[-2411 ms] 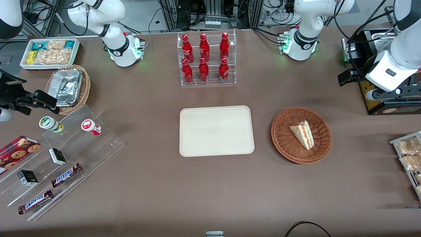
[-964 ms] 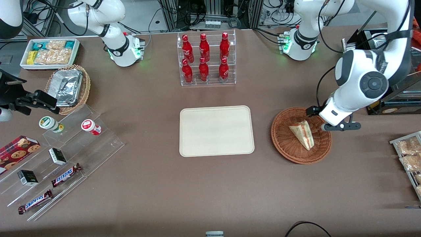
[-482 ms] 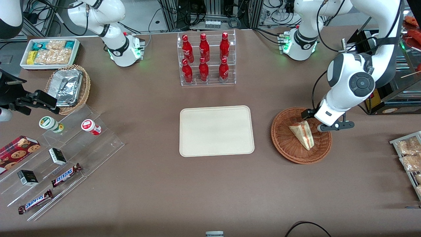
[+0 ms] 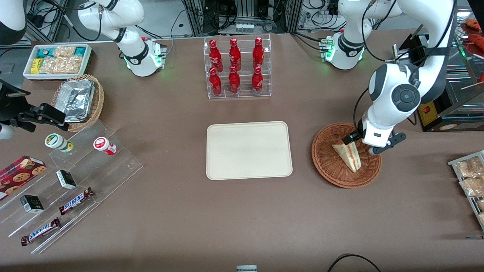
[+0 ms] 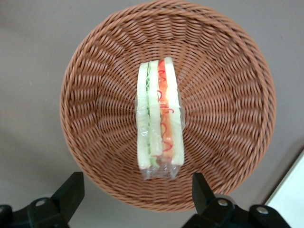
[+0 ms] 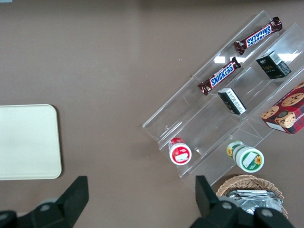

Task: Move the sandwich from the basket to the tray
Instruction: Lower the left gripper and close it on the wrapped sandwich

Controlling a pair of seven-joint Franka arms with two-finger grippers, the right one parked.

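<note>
The sandwich (image 4: 348,155) lies wrapped in clear film in the reddish-brown wicker basket (image 4: 326,166), its red and green filling edge showing. My gripper (image 4: 363,144) hangs open just above the basket, over the sandwich's wide end and the rim farther from the front camera. The wrist view looks straight down: the sandwich (image 5: 159,123) lies in the middle of the basket (image 5: 223,95), and the gripper (image 5: 137,184) has its black fingers spread wider than the wedge, holding nothing. The cream tray (image 4: 249,150) lies bare beside the basket, toward the parked arm's end; its corner (image 5: 292,199) shows by the wrist.
A clear rack of red bottles (image 4: 237,68) stands farther from the front camera than the tray. A stepped acrylic display with snacks (image 4: 72,177), a foil-filled tan basket (image 4: 77,100) and a white snack box (image 4: 56,60) sit toward the parked arm's end. A packet rack (image 4: 469,177) is near the working arm.
The left arm has swung in from the working arm's end of the table to above the basket, and the open gripper has dropped closer to the sandwich. The sandwich has not moved.
</note>
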